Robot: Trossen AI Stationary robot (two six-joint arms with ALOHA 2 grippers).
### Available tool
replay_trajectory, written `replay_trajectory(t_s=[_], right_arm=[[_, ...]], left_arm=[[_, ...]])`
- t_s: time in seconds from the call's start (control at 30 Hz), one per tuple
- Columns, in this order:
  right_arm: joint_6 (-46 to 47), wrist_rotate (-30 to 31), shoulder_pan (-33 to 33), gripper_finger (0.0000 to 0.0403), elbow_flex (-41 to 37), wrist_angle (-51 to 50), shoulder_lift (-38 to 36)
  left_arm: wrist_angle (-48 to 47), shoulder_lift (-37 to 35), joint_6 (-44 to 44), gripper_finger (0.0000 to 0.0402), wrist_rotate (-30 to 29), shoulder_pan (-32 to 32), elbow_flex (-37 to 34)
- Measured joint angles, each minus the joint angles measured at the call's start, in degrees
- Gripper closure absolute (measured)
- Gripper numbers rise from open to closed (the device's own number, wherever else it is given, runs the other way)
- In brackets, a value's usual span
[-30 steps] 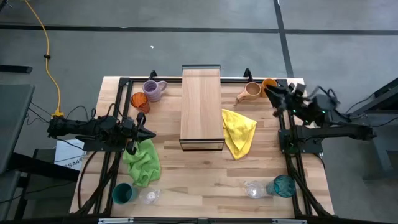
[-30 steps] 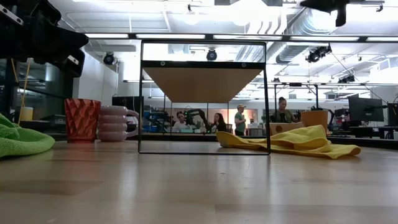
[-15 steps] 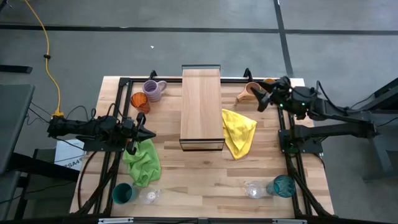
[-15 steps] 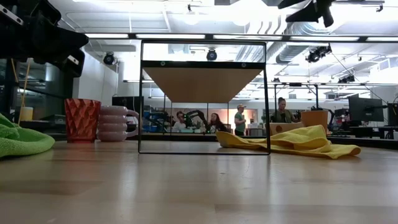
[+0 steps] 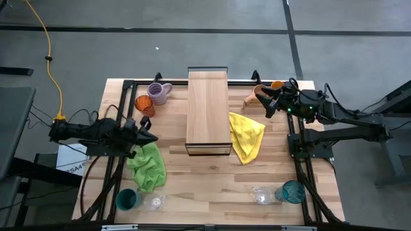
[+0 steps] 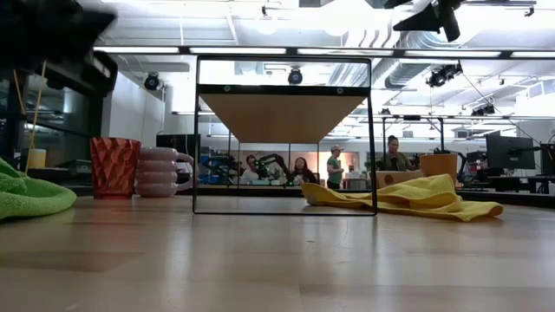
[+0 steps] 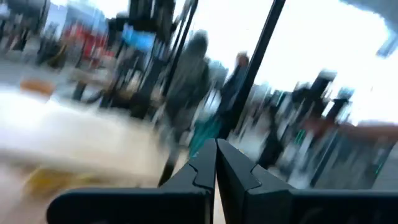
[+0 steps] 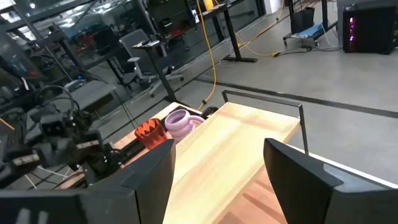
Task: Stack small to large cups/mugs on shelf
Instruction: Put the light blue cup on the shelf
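Observation:
The shelf stands at the table's middle back, its top bare. A lavender mug and an amber tumbler stand left of it. A tan mug and an orange cup stand right of it. A teal tumbler with a clear glass stands near left; another glass and teal tumbler stand near right. My right gripper is open and empty, high above the tan mug's near side. My left gripper is shut and empty above the green cloth.
A yellow cloth lies right of the shelf, against its near end. The green cloth lies left of the shelf's near end. Dark frame rails run along the table's left and right sides. People show in the room beyond the table.
My right gripper has swung from beside the orange cup toward the table's left, over the tan mug, staying high and open. My left arm has begun to move and shows blurred. No cup has moved.

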Motion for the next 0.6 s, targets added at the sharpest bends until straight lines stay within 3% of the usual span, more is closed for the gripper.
replay_trajectory(t_s=[0.13, 0.33, 0.47, 0.6], right_arm=[[-0.09, 0.00, 0.00, 0.0167, 0.00, 0.00, -0.02], [-0.19, 0.00, 0.00, 0.0167, 0.00, -0.02, -0.02], [-1.23, -0.56, 0.00, 0.0167, 0.00, 0.01, -0.02], [-1.27, -0.66, 0.02, 0.0167, 0.00, 0.32, -0.04]], left_arm=[[12.10, -0.03, -4.40, 0.0401, -1.69, 0.03, 0.05], [25.72, 0.07, -1.72, 0.0401, -13.75, 0.04, 0.33], [19.28, 3.98, -1.53, 0.0399, -15.99, 0.04, 5.95], [10.16, 14.69, 0.47, 0.0370, -18.00, 0.04, 16.06]])
